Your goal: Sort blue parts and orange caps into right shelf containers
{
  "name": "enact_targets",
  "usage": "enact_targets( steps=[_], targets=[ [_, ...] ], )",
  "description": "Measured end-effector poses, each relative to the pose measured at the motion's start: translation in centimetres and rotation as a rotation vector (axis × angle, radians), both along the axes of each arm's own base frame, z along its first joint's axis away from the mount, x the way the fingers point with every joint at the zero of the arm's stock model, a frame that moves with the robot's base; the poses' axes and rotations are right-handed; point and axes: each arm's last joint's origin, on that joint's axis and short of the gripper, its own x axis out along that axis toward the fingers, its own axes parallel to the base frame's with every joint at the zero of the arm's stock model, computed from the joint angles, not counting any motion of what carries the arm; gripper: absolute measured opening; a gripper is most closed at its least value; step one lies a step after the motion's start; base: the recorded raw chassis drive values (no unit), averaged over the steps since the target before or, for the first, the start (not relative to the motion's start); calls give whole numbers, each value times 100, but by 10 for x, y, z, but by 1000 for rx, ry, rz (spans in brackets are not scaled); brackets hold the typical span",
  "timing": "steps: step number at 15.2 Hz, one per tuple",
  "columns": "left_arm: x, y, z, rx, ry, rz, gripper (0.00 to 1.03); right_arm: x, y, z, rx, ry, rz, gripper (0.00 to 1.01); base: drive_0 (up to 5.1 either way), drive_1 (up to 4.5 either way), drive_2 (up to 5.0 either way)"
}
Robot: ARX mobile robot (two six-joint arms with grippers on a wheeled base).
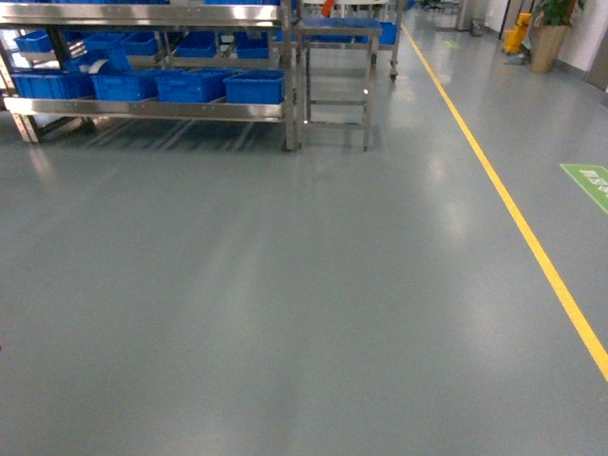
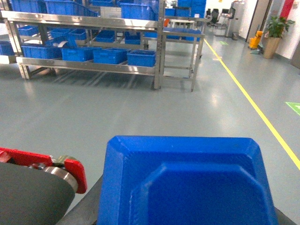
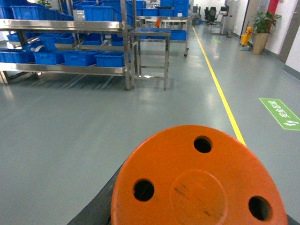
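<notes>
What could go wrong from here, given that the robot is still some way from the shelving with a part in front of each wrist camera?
1. The blue part and orange cap fill the wrist views and hide the fingers, so a slipping grip might go unnoticed while driving.
2. The steel table stands tight against the shelf rack, so a wide approach could clip its legs.
3. The blue crates look alike, inviting a wrong drop.

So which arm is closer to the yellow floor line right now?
Right. In its wrist view the yellow line runs down behind the orange cap; in the left's it passes well right of the blue part.
</notes>
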Motion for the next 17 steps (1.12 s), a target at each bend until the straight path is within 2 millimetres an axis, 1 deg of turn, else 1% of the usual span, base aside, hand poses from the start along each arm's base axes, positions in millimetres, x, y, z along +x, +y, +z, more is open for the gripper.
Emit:
enact_targets(
  steps=[6,17],
  targets=[
    [0,0,0,1,-3,-3,41,0,0,1,0,-5,0,43,-128,-128,-128],
    [0,0,0,1,1,-2,41,0,0,0,0,-3,0,43,0,429,-429]
  ],
)
